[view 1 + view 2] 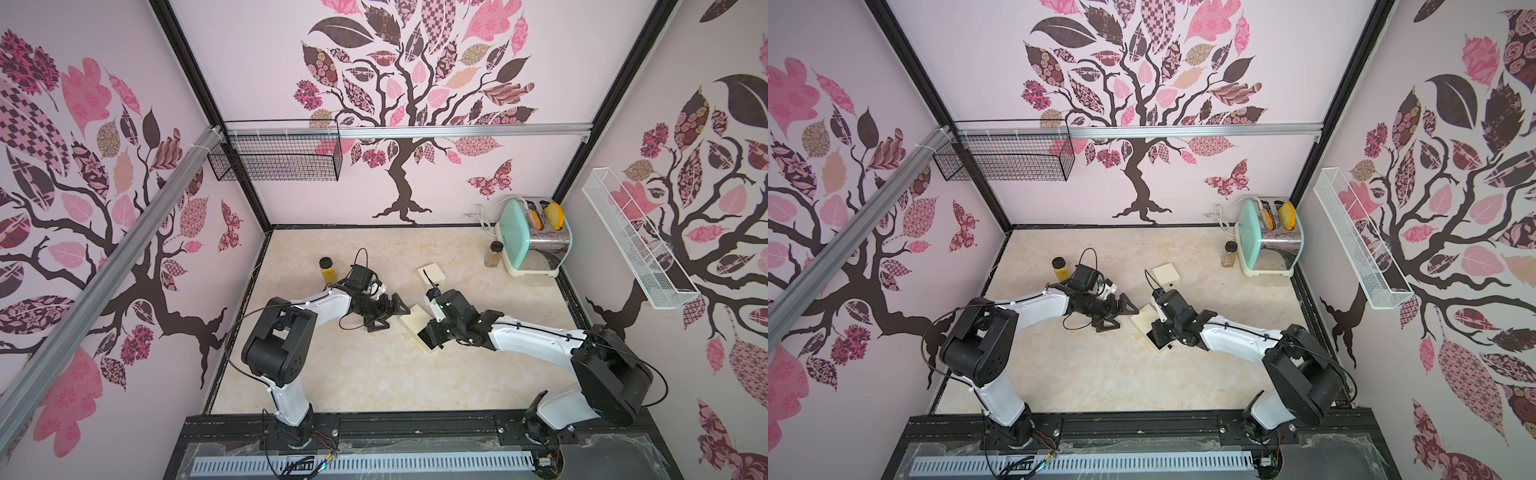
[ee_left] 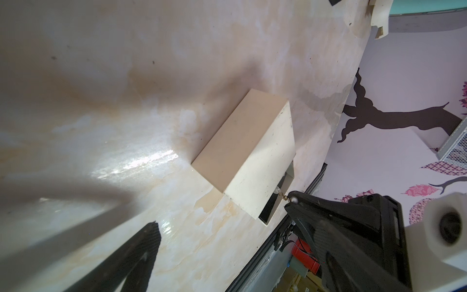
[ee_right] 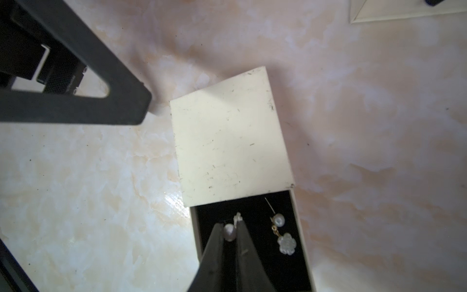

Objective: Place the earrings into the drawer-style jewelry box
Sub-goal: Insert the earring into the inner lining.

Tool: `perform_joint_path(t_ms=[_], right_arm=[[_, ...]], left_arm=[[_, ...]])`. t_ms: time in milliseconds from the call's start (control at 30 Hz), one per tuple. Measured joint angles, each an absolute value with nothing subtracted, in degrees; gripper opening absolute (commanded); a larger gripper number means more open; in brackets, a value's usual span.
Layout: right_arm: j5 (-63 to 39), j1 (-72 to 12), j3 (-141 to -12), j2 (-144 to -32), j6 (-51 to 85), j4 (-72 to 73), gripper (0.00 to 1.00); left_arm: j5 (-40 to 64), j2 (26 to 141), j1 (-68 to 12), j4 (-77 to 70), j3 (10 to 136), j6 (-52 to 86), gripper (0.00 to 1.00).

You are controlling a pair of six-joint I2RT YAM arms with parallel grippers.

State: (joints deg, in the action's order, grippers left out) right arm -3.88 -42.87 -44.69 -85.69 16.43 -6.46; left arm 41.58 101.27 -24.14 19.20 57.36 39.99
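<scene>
The cream drawer-style jewelry box (image 1: 411, 316) (image 1: 1144, 318) lies mid-table between the arms. Its sleeve (image 3: 232, 141) is closed on top, and its black-lined drawer (image 3: 255, 265) is pulled out. One pearl-and-flower earring (image 3: 282, 235) lies in the drawer. My right gripper (image 3: 230, 228) hangs over the drawer, shut on a second earring (image 3: 229, 232) by its pearl. In the left wrist view that earring (image 2: 281, 196) dangles at the drawer's mouth. My left gripper (image 1: 388, 314) stands wide open beside the sleeve's far end, holding nothing. One of its fingers (image 2: 141, 252) is off the box.
A second cream box (image 1: 431, 272) sits just behind the right wrist. An amber jar (image 1: 326, 268) stands behind the left arm. A small jar (image 1: 494, 253) and a mint toaster (image 1: 536, 237) are at the back right. Wire baskets hang on the walls.
</scene>
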Motion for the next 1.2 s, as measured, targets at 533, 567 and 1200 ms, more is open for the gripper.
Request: perform_joint_path(t_ms=[533, 567, 1200], right_arm=[[-0.23, -44.93, -44.97, -87.83, 16.01, -6.44, 0.12], [0.01, -45.04, -44.97, -87.83, 15.99, -6.44, 0.12], [3.64, -48.49, -44.93, -89.95, 14.72, -6.24, 0.13]], left_arm=[[41.89, 101.27, -24.14, 19.18, 57.36, 40.05, 0.98], [41.98, 101.27, -24.14, 19.18, 57.32, 40.05, 0.98], [42.59, 101.3, -24.14, 18.92, 57.08, 40.32, 0.98]])
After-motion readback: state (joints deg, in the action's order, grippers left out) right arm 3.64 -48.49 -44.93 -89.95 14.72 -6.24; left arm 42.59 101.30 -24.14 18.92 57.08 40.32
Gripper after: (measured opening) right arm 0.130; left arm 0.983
